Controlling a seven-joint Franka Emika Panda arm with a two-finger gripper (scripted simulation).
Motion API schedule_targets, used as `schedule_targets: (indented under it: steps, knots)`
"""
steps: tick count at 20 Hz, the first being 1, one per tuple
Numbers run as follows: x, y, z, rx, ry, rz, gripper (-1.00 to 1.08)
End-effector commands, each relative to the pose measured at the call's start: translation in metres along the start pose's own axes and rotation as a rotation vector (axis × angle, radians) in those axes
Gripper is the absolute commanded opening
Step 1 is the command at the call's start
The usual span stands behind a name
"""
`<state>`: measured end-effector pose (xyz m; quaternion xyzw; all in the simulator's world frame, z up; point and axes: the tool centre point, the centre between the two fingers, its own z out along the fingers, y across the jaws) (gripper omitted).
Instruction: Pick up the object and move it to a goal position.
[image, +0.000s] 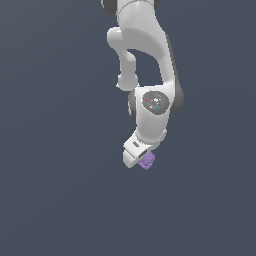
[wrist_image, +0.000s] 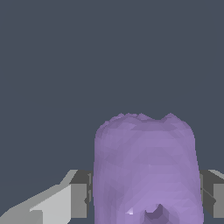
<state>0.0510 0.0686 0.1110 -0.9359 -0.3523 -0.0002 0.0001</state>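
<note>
The object (image: 147, 161) is a small light-purple lumpy piece, sitting at the tip of my white gripper (image: 142, 159) in the exterior view. In the wrist view the object (wrist_image: 146, 170) fills the space between my two fingers, with a grey finger pad (wrist_image: 78, 200) against one side of it and the other pad (wrist_image: 218, 200) on the opposite side. The gripper is shut on the object. The fingertips themselves are hidden behind the hand in the exterior view.
The white arm (image: 145, 55) reaches down from the top of the exterior view. Around it there is only a plain dark grey-blue surface (image: 55, 150).
</note>
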Motion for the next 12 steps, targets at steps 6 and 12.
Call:
schedule_targets:
  steps: [6, 12]
  knots:
    - [0.028, -0.004, -0.006, 0.0, 0.0, 0.002, -1.0]
    - [0.034, -0.005, -0.007, 0.0, 0.0, 0.001, -1.0]
